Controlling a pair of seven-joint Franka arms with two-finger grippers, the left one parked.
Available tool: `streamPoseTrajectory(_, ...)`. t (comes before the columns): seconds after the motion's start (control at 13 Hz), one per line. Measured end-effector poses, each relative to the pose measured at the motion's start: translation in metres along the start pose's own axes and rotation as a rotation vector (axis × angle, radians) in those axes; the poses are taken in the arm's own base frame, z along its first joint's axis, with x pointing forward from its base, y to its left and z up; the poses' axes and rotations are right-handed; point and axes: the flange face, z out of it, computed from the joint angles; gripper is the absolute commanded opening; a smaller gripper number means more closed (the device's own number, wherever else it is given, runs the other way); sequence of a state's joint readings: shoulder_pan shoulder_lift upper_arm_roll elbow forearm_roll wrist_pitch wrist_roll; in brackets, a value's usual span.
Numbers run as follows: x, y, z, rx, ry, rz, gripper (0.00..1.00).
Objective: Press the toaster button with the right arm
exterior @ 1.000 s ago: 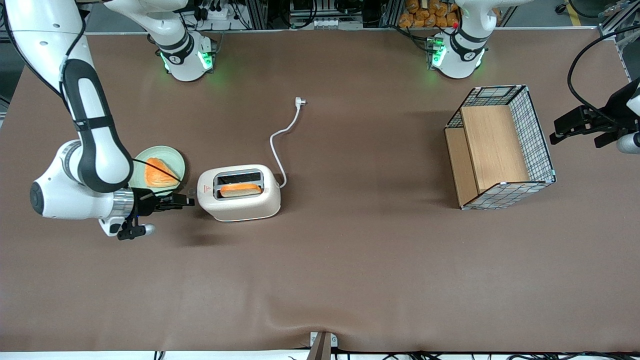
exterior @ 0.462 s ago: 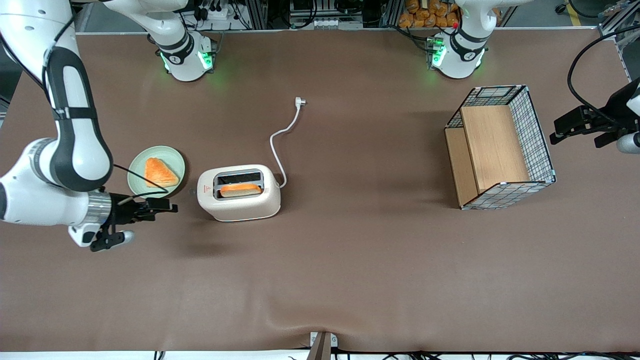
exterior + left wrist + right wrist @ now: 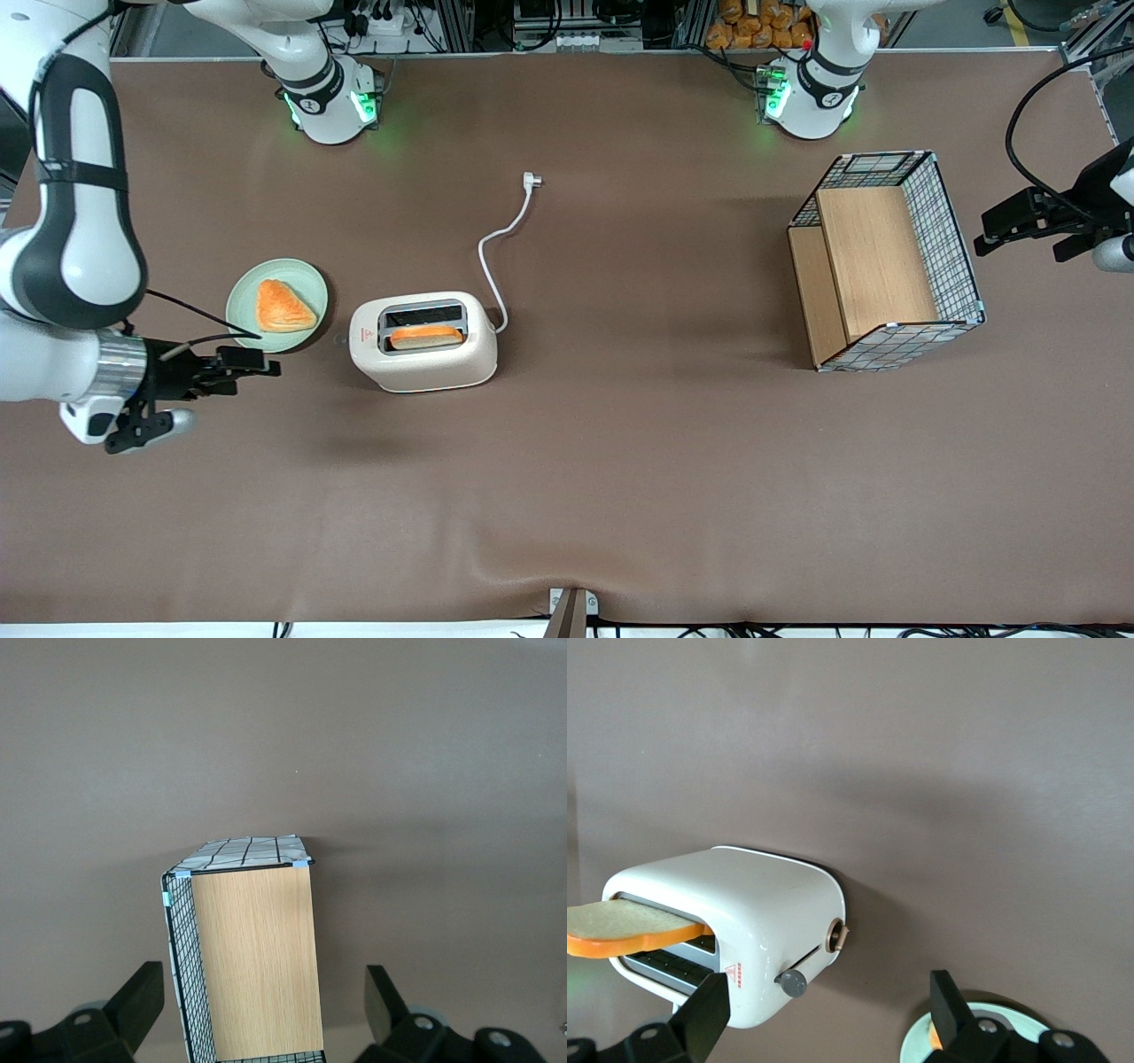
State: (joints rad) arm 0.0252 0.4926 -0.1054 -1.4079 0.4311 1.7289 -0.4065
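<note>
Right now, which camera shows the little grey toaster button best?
The right wrist view: the toaster button pokes out of the toaster end, plain to see, with the hand open facing it. The front view barely shows it. The left wrist view doesn't show it.

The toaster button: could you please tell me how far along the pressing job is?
Done: the hand has been at the button and is now backing away. The bread slice stands proud of the toaster, and the toaster button looks unpressed. In hand: the gripper, open and empty, hangs apart from the toaster toward the working arm's end, beside the plate, facing the button. Left: only to draw the arm back.
</note>
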Motion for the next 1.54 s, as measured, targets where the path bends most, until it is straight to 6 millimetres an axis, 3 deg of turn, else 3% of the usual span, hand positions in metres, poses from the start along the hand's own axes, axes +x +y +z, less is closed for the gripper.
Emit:
streamPoseTrajectory(0.31,-0.019,0.003,-0.048,-0.066,0.004,0.095,1.0)
streamPoseTrajectory(0.54,-0.032,-0.037,-0.091,-0.201,0.023,0.175,1.0)
streamPoseTrajectory(0.92,-0.086,-0.086,-0.166,-0.315,0.034,0.27,1.0)
streamPoseTrajectory(1.15,-0.115,-0.092,-0.182,-0.339,0.037,0.281,1.0)
streamPoseTrajectory(1.54,-0.125,-0.09,-0.185,-0.385,0.022,0.288,1.0)
